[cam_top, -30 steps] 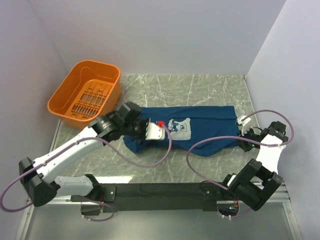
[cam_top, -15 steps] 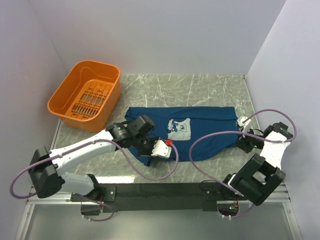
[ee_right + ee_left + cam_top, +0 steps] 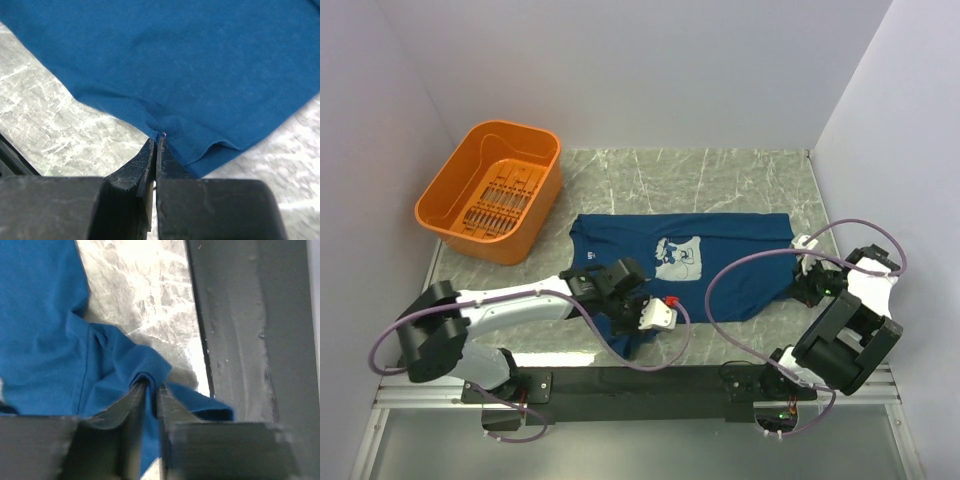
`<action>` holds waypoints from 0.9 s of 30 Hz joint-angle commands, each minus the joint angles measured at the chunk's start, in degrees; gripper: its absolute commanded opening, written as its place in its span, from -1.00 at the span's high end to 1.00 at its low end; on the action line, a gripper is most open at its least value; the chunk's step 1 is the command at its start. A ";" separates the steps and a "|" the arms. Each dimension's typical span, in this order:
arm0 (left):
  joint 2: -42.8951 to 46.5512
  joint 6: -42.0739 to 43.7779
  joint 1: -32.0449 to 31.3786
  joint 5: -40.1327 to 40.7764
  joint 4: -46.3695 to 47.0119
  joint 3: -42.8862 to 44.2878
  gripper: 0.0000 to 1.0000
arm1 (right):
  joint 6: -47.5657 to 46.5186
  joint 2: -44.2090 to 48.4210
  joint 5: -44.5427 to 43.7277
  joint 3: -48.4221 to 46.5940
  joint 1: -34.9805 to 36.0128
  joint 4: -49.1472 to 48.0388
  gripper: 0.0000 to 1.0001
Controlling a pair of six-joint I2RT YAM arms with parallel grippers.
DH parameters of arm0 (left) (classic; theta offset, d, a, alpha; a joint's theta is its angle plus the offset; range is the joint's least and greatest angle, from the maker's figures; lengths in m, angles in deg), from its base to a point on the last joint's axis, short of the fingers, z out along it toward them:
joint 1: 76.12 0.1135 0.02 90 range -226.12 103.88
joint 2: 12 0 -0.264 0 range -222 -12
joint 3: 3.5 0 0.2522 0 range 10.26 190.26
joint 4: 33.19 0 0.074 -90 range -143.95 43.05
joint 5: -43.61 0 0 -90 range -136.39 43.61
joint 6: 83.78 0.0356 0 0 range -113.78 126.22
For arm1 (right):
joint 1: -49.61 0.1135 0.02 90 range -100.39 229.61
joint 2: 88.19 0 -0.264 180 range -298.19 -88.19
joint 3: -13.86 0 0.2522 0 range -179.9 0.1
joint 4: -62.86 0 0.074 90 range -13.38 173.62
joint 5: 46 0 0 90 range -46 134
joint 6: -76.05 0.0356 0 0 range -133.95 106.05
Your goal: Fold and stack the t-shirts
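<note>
Your dark blue t-shirt (image 3: 730, 255) lay spread across the middle of the marble desk (image 3: 720, 175), its long side running from 9 to 3 o'clock, with the pale square print (image 3: 680, 258) facing up near its centre. The cloth was mostly flat. Its 7 o'clock corner was drawn out into a point towards the black rail (image 3: 640, 380) along the near edge of the desk.

At that corner your left fingers (image 3: 139, 399) stood only a slit apart, with a small bunched fold of blue cloth caught between their tips. In the left wrist view, marble and the dark rail showed just beyond the fold. The left arm (image 3: 510, 300) stretched low over the desk from 8 o'clock to reach it.

At the shirt's 3 o'clock edge your right fingers (image 3: 149, 152) were pressed together on the hem. The cloth puckered at their tips, and the corner beside them was slightly turned under.

The orange basket (image 3: 490, 190) sat at 10 o'clock from the shirt, apart from it, against the left wall.
</note>
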 commanded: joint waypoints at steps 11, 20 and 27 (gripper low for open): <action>7.83 -11.62 -2.99 12.01 2.20 1.05 -0.36 | 9.54 1.12 -5.89 6.80 12.29 -12.89 1.00; 10.94 -25.63 -6.94 12.20 -3.42 2.01 -0.47 | 15.86 -5.12 -7.38 4.07 13.34 -16.31 1.00; -0.40 -45.53 -17.65 16.31 -9.92 8.34 -0.44 | 18.16 -6.72 -9.41 4.59 15.45 -18.51 1.00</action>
